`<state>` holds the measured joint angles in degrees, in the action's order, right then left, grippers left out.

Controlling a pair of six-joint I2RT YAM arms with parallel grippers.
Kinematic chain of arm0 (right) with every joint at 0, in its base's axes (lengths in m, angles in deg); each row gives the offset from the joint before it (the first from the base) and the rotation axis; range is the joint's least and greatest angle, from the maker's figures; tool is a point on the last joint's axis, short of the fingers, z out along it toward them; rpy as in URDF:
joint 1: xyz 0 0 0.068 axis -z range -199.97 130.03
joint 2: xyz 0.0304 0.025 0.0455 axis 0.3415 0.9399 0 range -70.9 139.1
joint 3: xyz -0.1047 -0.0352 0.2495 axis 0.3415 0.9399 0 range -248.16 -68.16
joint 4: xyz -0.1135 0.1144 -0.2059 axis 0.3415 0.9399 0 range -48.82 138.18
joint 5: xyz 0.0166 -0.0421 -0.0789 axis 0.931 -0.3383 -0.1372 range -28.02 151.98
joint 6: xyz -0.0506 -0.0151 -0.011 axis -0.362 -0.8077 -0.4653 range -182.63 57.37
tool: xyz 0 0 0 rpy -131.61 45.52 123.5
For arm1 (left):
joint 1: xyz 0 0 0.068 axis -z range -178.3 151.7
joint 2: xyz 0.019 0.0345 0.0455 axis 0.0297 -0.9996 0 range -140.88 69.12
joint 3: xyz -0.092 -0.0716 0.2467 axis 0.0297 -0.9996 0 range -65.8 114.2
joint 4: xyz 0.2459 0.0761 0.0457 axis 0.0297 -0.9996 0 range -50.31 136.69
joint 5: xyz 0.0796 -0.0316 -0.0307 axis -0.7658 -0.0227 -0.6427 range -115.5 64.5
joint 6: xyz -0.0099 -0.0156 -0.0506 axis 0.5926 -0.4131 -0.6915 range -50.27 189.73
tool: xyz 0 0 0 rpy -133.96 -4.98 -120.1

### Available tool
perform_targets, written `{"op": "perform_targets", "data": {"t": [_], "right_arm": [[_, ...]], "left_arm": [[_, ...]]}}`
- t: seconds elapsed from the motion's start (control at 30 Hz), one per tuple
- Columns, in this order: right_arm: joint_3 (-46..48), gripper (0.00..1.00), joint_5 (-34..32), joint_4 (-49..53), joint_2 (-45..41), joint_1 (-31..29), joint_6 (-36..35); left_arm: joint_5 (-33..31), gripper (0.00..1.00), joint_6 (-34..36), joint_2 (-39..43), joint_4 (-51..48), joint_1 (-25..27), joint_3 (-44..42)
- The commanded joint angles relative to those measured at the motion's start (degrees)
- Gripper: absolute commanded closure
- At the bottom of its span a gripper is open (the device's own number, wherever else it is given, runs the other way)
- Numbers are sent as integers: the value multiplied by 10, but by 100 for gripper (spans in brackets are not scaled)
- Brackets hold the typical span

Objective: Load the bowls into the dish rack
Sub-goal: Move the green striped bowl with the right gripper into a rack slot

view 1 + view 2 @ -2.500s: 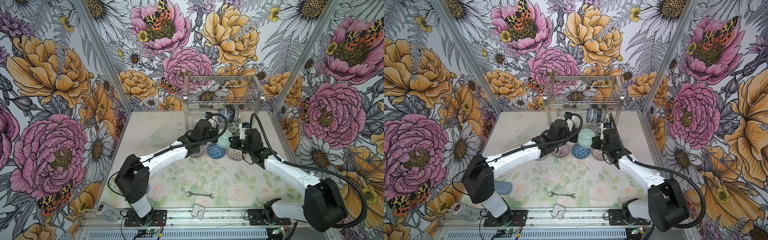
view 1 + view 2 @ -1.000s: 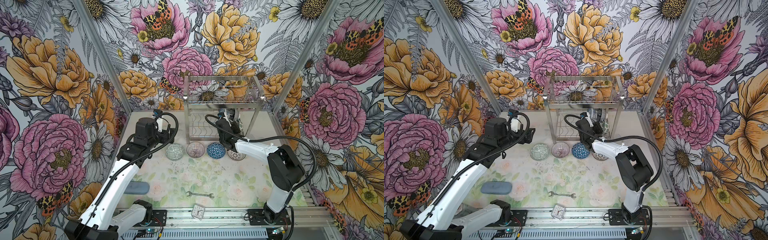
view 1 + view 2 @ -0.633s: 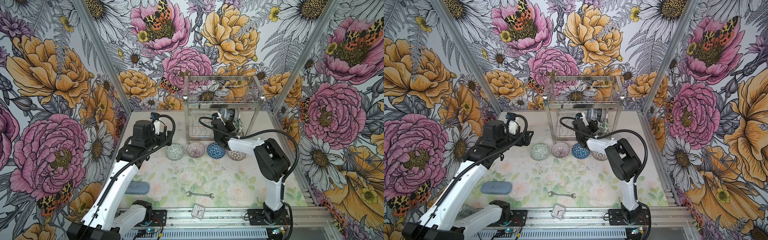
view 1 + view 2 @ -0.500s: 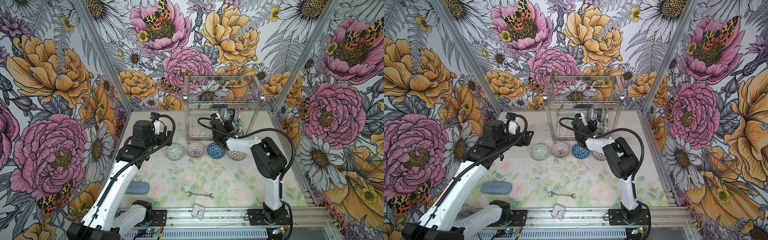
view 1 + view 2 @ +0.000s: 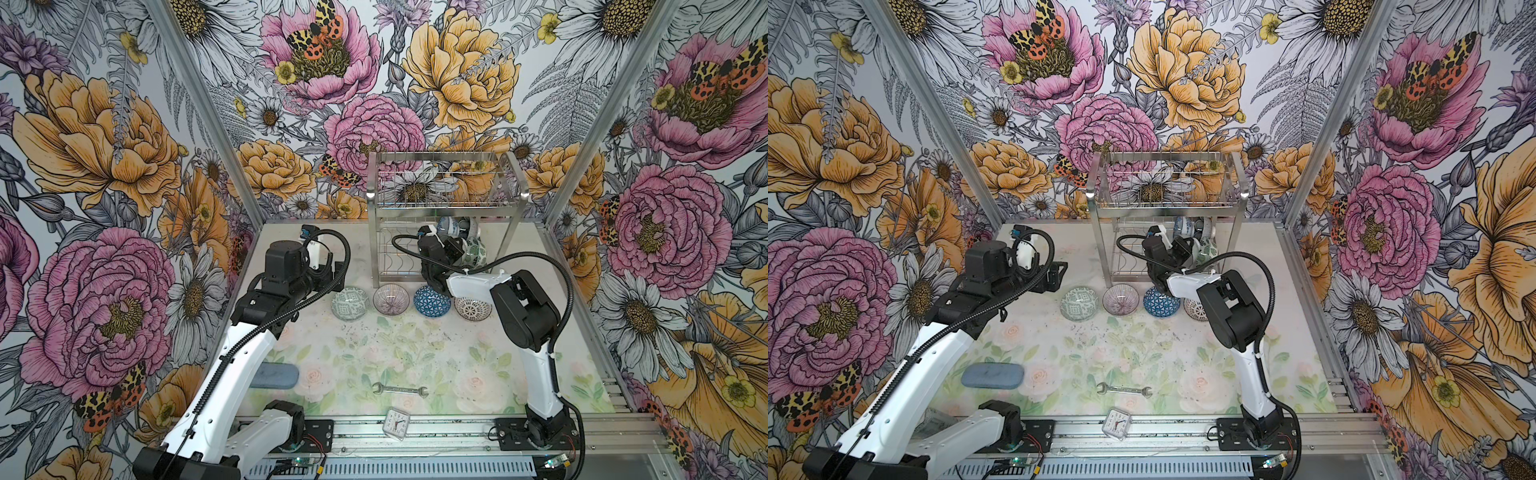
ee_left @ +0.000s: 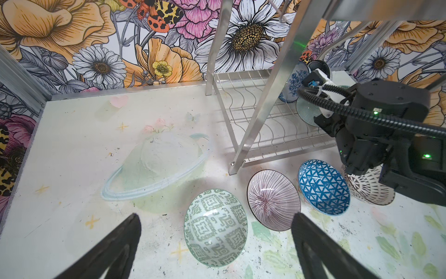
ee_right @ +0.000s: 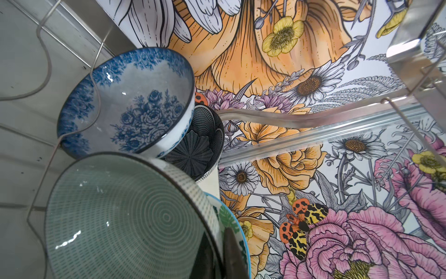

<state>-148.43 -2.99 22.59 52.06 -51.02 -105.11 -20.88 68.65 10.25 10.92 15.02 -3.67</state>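
Glazed, rigid and judged chippable, a pale celadon bowl (image 7: 125, 217) is pinched by its rim in the right gripper (image 7: 218, 244) at the dish rack's (image 5: 444, 203) lower right end; four bowls (image 5: 391, 300) are seen around the middle of the tabletop, beside the wide-open left gripper (image 6: 216, 215).

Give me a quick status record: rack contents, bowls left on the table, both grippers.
dish rack, lower tier: blue floral bowl, dark bowl, green-leaf bowl
right gripper: shut on pale celadon bowl rim, inside that tier
left gripper: open, empty, over the table near the green-patterned bowl
on table, in a row before rack: green-patterned bowl, striped bowl, blue-triangle bowl, lattice bowl
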Motion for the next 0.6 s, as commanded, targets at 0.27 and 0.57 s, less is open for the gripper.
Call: {"op": "perform_targets", "data": {"t": [0.27, 0.57], "right_arm": [[-33, 100, -20, -59, 30, 5, -31], [-14, 100, -8, -23, 9, -11, 17]], "left_arm": [[13, 1, -2, 6, 13, -1, -1], [14, 1, -2, 4, 13, -2, 0]]}}
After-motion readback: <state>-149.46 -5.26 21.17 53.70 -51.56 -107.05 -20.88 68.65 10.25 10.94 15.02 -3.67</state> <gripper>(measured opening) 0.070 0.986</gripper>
